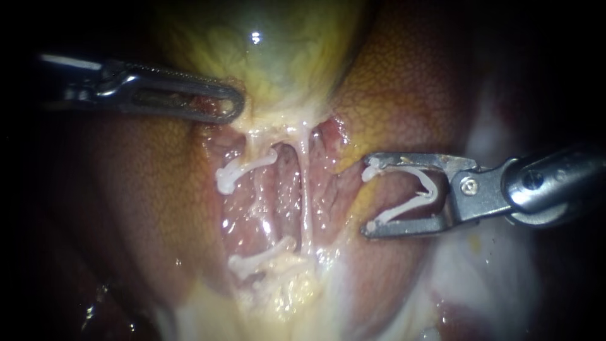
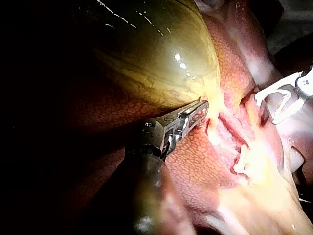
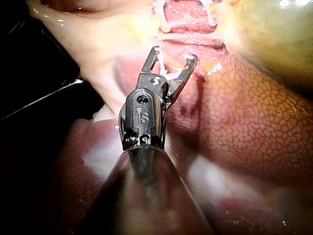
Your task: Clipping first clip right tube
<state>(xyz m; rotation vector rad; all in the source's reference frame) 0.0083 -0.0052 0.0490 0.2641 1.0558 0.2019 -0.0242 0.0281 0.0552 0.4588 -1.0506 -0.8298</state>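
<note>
Close endoscope view of a raw, pink-red bed (image 1: 278,208) opened between brown, mottled folds of liver (image 1: 145,189). At top centre, the gallbladder (image 1: 278,50), yellow-green and glistening, narrowing downward into pale strands. From the left, the left instrument (image 1: 235,104), lying flat across the liver, jaws drawn together and pinching the gallbladder's lower left edge. Same grip from the left wrist camera, tip sunk in pale tissue under the bulging gallbladder. Running down from the gallbladder's neck, two thin whitish tubes side by side. On the left tube (image 1: 255,148), two closed white clips, an upper clip (image 1: 243,169) and a lower clip (image 1: 260,257), well apart. Just beside it, the right tube (image 1: 305,196), a slim pale cord down the middle of the bed. From the right, the right instrument (image 1: 369,197), jaws spread wide yet bearing on both legs of an open white clip (image 1: 433,187), V-shaped, mouth facing the tubes. Loaded clip near the right tube but apart from it, hovering over the liver's edge. Between clip mouth and right tube, a ridge (image 1: 334,183) of red, yellow-rimmed tissue. From the right wrist camera, spread jaws just short of the bed, tubes ahead of them.
</note>
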